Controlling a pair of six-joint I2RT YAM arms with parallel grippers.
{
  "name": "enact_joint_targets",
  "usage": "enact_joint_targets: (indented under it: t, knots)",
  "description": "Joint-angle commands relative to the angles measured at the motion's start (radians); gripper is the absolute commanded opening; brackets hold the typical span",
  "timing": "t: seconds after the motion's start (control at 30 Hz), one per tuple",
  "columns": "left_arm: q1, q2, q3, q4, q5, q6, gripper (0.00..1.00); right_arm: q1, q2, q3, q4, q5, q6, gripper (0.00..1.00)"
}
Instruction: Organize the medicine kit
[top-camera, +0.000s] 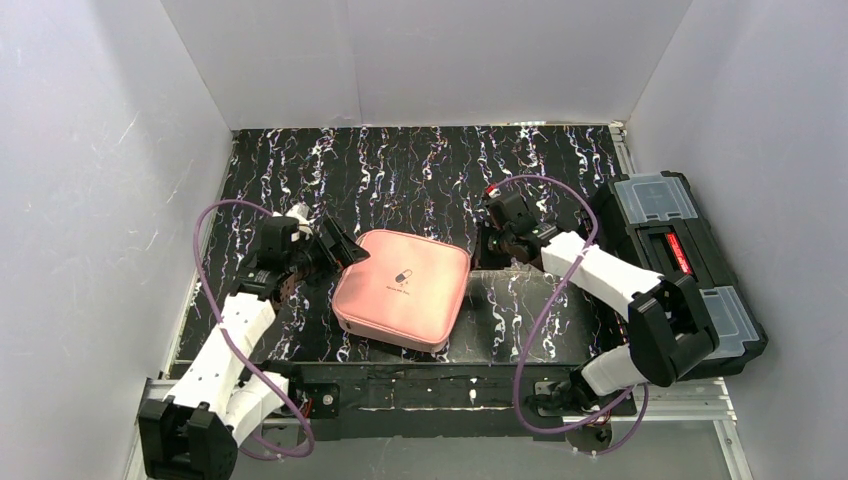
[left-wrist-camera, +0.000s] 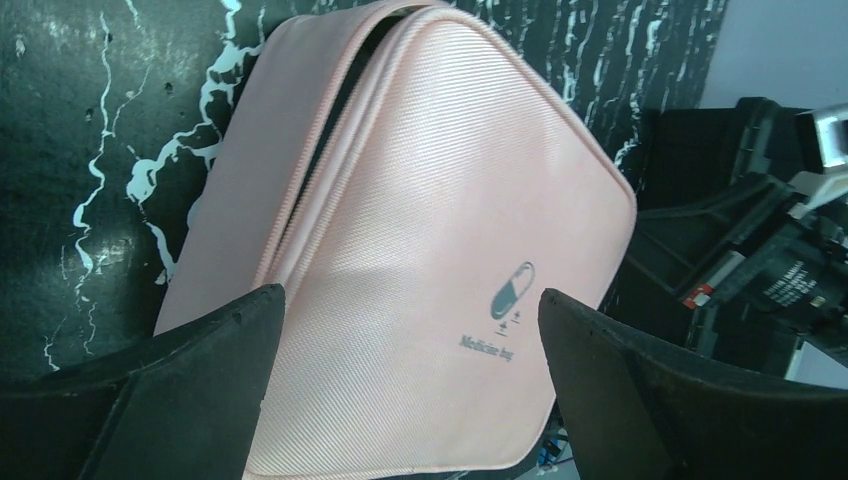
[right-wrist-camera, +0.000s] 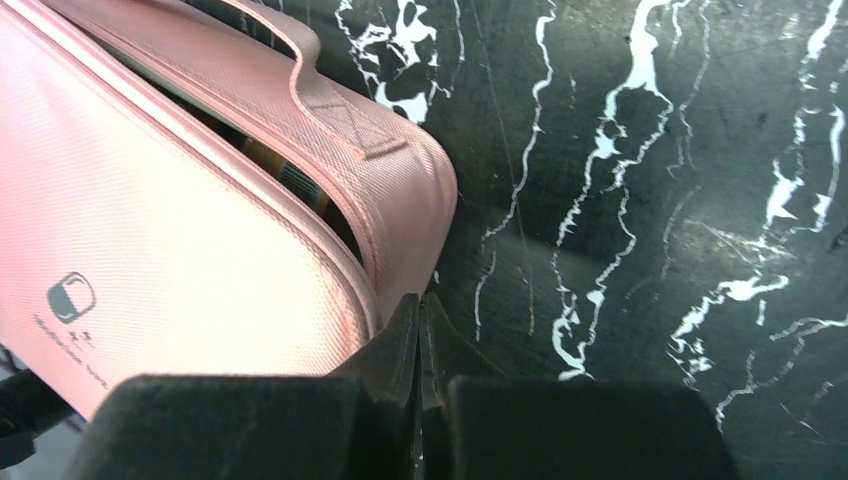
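The pink medicine kit (top-camera: 400, 285) lies flat in the middle of the black marbled table, its pill logo facing up. Its lid sits slightly ajar, and a dark gap runs along the zip edge (right-wrist-camera: 300, 190). My left gripper (top-camera: 338, 246) is at the kit's left corner with its jaws wide open. In the left wrist view the kit (left-wrist-camera: 430, 200) fills the space between the fingers (left-wrist-camera: 225, 340), and nothing is held. My right gripper (top-camera: 487, 250) is at the kit's right side. Its tips (right-wrist-camera: 420, 300) are pressed together beside the kit's corner (right-wrist-camera: 410, 220), with nothing visible between them.
A black toolbox (top-camera: 680, 260) with clear compartments stands at the right edge, beside the right arm. White walls close in the table on the left, back and right. The right arm's dark wrist parts (left-wrist-camera: 760, 250) show beyond the kit in the left wrist view.
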Motion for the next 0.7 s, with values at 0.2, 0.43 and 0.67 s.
enact_joint_targets:
  t: [0.2, 0.43, 0.67]
  knots:
    - [-0.006, -0.071, 0.063, -0.081, -0.026, 0.073, 0.98, 0.001, -0.155, -0.050, -0.110, 0.013, -0.081, 0.04]
    - [-0.006, -0.053, 0.059, -0.076, -0.024, 0.096, 0.98, 0.003, -0.182, -0.046, -0.113, -0.074, -0.053, 0.04]
    - [-0.005, -0.049, 0.044, -0.063, -0.023, 0.099, 0.98, 0.031, -0.101, 0.022, -0.116, -0.057, -0.033, 0.05]
